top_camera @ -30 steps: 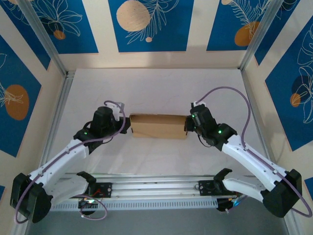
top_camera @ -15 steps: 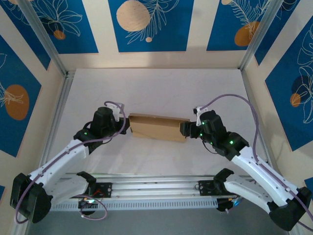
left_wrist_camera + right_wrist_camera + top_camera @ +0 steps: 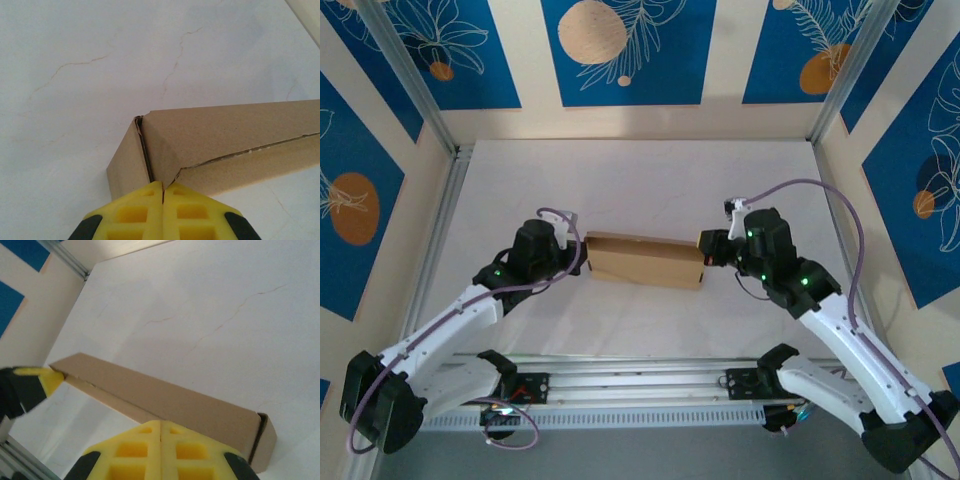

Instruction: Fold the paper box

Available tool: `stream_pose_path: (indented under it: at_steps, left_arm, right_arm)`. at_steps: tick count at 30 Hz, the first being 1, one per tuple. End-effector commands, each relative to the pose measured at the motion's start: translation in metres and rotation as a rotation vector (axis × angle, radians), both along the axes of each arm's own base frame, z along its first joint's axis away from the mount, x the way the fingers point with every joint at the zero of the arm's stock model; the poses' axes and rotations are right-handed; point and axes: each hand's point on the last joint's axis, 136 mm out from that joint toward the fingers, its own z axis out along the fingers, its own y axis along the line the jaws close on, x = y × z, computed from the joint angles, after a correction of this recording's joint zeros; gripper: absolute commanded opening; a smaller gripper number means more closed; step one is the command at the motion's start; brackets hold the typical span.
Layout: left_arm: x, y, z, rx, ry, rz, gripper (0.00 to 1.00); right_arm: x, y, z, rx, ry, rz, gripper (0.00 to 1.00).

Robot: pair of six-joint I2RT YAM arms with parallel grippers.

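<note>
Bench (image 3: 640,180): white, stone-look surface with thin brownish veins. It is walled on three sides by cream panels carrying blue rectangles with orange discs and white leaf outlines (image 3: 620,50). Bare aluminium frame posts (image 3: 415,85) stand at the back corners. A slotted metal rail (image 3: 640,385) runs along the near edge between the arm bases.

Plain brown cardboard box (image 3: 645,260), long and shallow, lies flat near mid-bench, between the two arms. Its long axis runs left to right, slightly skewed. In the left wrist view the box (image 3: 225,135) shows a ragged seam along its near face and a thin gap at the end flap.

Left fingers (image 3: 578,256), yellow-padded: pressed fully together (image 3: 161,189), tips touching the lower near corner of the box's left end. I cannot tell whether any card is pinched between them.

Right fingers (image 3: 706,252): at the box's right end. In the right wrist view they are pressed together (image 3: 160,425), nothing visible between them. The box (image 3: 165,395) lies just ahead, with the left fingers (image 3: 42,377) at its far end.

Purple cable (image 3: 820,190) loops above the right arm.
</note>
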Motion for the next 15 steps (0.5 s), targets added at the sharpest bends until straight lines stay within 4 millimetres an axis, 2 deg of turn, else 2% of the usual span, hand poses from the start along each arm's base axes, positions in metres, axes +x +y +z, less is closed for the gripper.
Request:
stream_pose_path:
  at_steps: [1,6,11,15]
  left_arm:
    - [-0.017,0.006,-0.035,0.108,0.115,-0.023,0.00]
    - [-0.018,0.008,-0.036,0.121,0.115,-0.021,0.00]
    - [-0.019,0.007,-0.036,0.117,0.118,-0.025,0.00]
    - [-0.020,0.005,-0.036,0.114,0.117,-0.034,0.00]
  right_arm:
    - [0.005,0.001,0.005,0.041,0.072,-0.049,0.00]
    - [0.013,0.006,-0.012,0.028,0.178,-0.077,0.00]
    - [0.013,0.002,-0.053,-0.050,0.258,-0.097,0.00]
    - [0.005,-0.001,-0.081,-0.090,0.313,-0.088,0.00]
